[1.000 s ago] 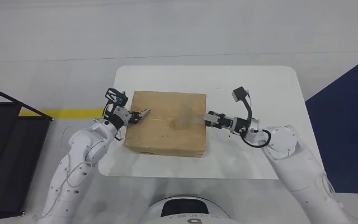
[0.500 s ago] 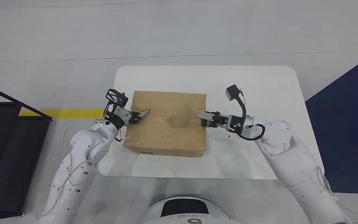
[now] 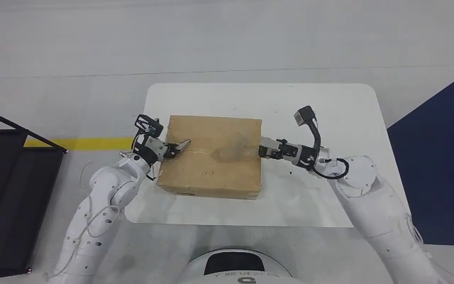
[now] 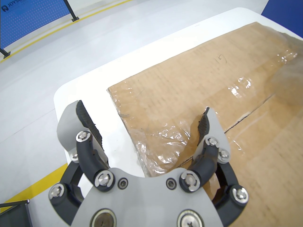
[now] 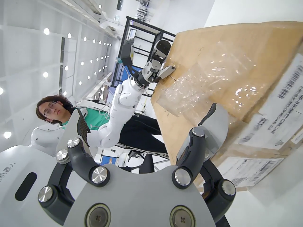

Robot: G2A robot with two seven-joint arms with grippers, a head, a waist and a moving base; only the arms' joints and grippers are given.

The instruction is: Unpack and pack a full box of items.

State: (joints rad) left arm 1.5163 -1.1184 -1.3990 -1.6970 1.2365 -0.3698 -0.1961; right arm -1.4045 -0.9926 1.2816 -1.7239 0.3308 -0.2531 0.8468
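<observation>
bright even overhead light, glare on taped box [image 4: 239, 85], faint shadows

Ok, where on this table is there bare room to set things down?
Widest bare patch: the right end of the table, between the box and the edge, though the right gripper hangs over part. Narrow strips border the box's far and near sides. The left end is crowded by the left gripper.

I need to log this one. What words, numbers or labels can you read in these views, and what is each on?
"15": handwritten on the top of the box.
Paper labels on the box's side: barcodes and fine print, too small and blurred to read.
Blue panel on the floor beyond the table: a brand logo, not quoted here.
</observation>
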